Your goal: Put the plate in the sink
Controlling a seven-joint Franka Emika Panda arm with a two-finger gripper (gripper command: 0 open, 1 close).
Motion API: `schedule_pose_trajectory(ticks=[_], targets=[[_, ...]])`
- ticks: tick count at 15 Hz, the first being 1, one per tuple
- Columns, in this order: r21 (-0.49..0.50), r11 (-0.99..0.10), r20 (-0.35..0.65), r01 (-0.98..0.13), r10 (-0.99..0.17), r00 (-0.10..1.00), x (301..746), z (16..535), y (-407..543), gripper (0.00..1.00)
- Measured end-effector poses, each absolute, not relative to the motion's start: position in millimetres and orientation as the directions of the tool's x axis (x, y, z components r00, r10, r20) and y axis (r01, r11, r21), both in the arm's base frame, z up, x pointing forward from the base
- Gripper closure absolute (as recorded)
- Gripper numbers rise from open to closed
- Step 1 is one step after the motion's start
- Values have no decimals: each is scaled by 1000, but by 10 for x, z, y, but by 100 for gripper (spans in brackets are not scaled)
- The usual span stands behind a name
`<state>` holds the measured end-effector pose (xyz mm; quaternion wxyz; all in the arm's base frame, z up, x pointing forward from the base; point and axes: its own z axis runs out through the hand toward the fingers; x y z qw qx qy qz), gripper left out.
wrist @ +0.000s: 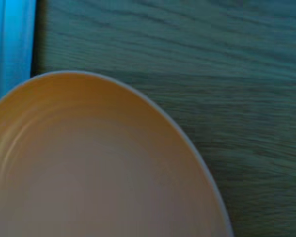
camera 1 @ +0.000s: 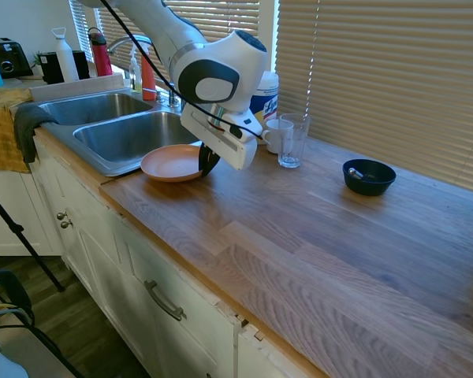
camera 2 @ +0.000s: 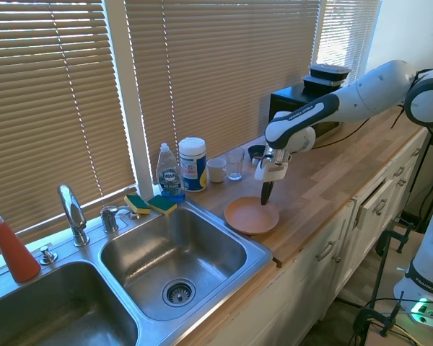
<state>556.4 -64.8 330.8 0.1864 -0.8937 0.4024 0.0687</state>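
Gripping plate (camera 2: 250,215) rim; hand (camera 2: 265,199).

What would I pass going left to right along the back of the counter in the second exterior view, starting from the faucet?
Faucet → green sponges → dish soap bottle → wipes canister → white mug → clear glass → dark blue bowl.

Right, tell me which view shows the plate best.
The second exterior view: the whole plate shows beside the sink, gripper at its rim. The first exterior view hides its far edge behind the gripper; the wrist view shows only part, blurred.
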Motion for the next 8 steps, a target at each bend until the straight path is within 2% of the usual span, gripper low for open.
schedule_pose_trajectory(ticks=[4,8], targets=[[-303,-639,-253,-707,-662,706,5599,3657,-269,100],[-268,-677,-205,-686,-655,727,5712,4021,549,100]])
